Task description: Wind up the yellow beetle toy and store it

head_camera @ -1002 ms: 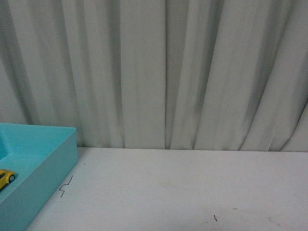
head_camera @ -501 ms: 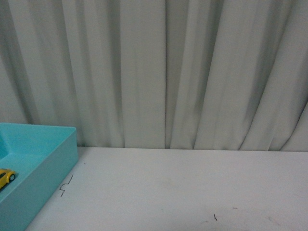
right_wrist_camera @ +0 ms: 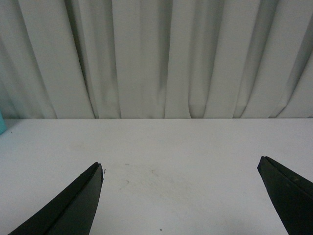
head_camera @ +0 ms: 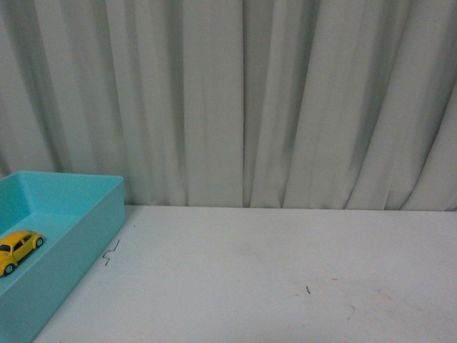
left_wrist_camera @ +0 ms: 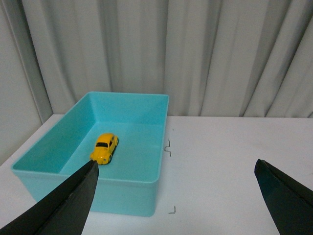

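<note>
Resting inside teal bin, yellow beetle toy, beyond wide-open, empty left tool.

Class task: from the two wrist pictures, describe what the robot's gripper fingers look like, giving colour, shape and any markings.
Only the fingers show. The left gripper has two matte black fingers, broad and tapering to blunt wedge tips. The right gripper has matching black fingers. No cables, markings or arm links are visible; the front view shows neither arm.

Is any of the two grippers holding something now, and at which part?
Nothing is held. Left gripper and right gripper are open and empty; the yellow beetle toy lies in the turquoise bin.
</note>
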Robot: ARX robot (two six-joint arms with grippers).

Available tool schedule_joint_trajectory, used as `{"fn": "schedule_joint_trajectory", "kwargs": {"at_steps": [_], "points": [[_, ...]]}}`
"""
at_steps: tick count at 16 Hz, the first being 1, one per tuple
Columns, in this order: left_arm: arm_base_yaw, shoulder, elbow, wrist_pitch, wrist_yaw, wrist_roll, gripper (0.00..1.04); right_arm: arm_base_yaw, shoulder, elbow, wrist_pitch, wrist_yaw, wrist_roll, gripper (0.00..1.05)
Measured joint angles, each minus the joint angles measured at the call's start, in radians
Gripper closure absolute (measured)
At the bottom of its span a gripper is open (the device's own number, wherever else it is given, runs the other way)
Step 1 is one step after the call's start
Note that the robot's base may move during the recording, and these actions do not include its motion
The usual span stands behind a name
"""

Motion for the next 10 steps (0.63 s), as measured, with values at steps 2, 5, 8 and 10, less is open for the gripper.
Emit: {"fn": "schedule_joint_trajectory", "kwargs": {"at_steps": [2, 5, 8, 10], "points": [[0.000, 0.000, 0.000, 0.000, 0.000, 0.000, 0.07, 0.000, 0.000, 0.000, 0.000, 0.000, 0.000, 0.07], [0.000, 0.000, 0.000, -0.001, 0.000, 0.000, 0.07, 0.000, 0.000, 0.000, -0.001, 0.000, 0.000, 0.07], [0.000, 0.000, 0.000, 0.000, 0.000, 0.000, 0.07, 0.000, -0.001, 0.000, 0.000, 0.000, 0.000, 0.07], [0.000, 0.000, 0.000, 0.000, 0.000, 0.000, 0.07, 0.000, -0.001, 0.000, 0.000, 0.000, 0.000, 0.07]]}}
